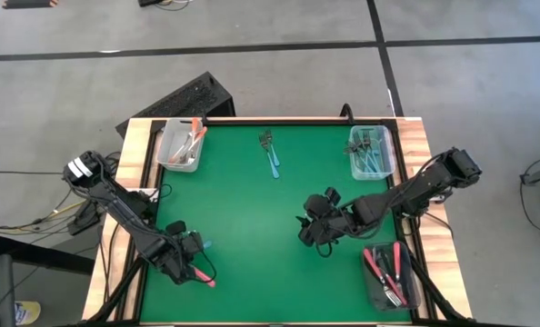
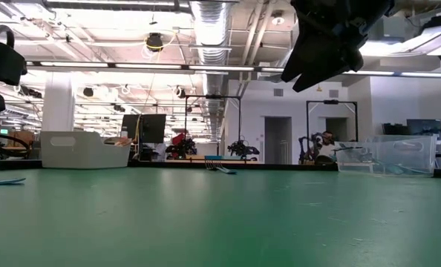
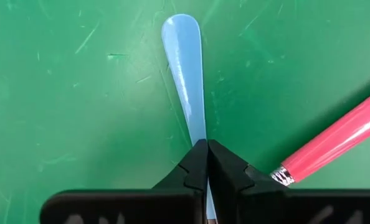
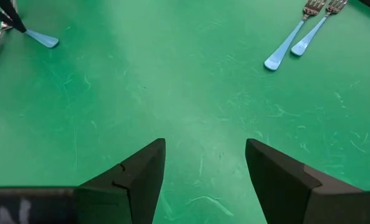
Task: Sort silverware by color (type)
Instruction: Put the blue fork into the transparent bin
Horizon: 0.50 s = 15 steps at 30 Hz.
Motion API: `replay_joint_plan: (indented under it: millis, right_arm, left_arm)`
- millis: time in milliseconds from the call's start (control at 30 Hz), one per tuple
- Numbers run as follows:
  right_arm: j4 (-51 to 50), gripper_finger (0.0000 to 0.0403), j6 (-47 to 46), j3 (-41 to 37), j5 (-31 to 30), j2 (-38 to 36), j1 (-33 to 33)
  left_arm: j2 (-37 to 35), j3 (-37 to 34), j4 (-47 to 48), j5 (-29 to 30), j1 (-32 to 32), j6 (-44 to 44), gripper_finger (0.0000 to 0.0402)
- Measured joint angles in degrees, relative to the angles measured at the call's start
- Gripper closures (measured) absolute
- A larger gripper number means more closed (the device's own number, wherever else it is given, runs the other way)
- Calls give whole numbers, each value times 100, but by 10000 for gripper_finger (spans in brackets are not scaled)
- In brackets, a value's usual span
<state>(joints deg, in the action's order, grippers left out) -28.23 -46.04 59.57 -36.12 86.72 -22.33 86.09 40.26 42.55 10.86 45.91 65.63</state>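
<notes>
My left gripper [image 3: 207, 149] stands near the table's near left corner, shut just above a light blue fork [image 3: 185, 68] that lies on the green mat. A pink-red fork [image 3: 334, 143] lies right beside it, untouched. Two more light blue forks [image 1: 270, 154] lie side by side at the far middle. Over the table's middle my right gripper [image 4: 203, 168] hangs open, with nothing between its fingers. The blue fork's tines are hidden under my left gripper. Just above the narrow part of the blue fork's handle, my left gripper holds shut its two fingers, which come from above and point down, both above the handle. The handle's broad free end [image 3: 180, 37] lies flat on the mat.
A light grey bin [image 1: 181, 145] with orange and pink forks stands at the far left, and a clear bin [image 1: 372, 153] with blue forks at the far right. A dark bin [image 1: 393, 275] with pink-red forks sits near right. Bare green mat [image 1: 252, 236] lies between.
</notes>
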Motion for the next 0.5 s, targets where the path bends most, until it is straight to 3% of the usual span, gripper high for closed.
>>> replay_joint_plan:
  millis: [300, 500]
  right_arm:
    - [5, 154, 0, 0, 1, 0, -1]
    - [4, 154, -4, 0, 7, 0, -23]
  left_arm:
    - [12, 488, 977, 386, -22, 294, 394]
    - [31, 545, 1025, 333, -22, 492, 348]
